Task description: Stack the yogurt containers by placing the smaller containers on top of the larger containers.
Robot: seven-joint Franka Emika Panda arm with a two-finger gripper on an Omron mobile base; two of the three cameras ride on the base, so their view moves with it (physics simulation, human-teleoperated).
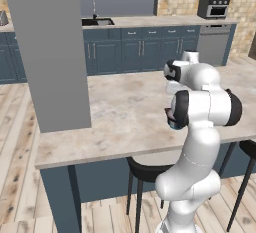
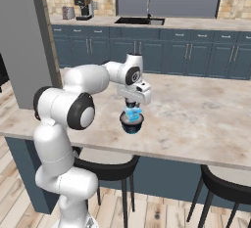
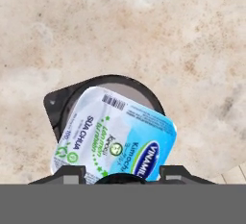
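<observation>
We see our arm reaching out over the marble-topped bench (image 2: 196, 114), with the jaws (image 2: 132, 108) pointing straight down near the bench's front edge. In the right base view the light-blue container (image 2: 132, 111) sits between the two fingers, right on top of the wide dark cup (image 2: 132, 123), which stands on the bench just below the hand. From the hand view we look down on the light-blue container (image 3: 115, 134): its printed lid, white on one half and blue on the other with a barcode at one corner, lies tilted across the dark cup's (image 3: 108, 81) pale round top, covering most of it, so that only an arc of the rim and a dark corner tab stay visible. Our two finger tips (image 3: 72, 174) rise at the lower edge on either side of the lid; the jaws stand about half open, and we cannot tell whether they are pressing on the container or merely flank it. In the left base view our own arm hides most of the stack. Two dark stools (image 2: 105, 166) stand below the bench's front edge.
</observation>
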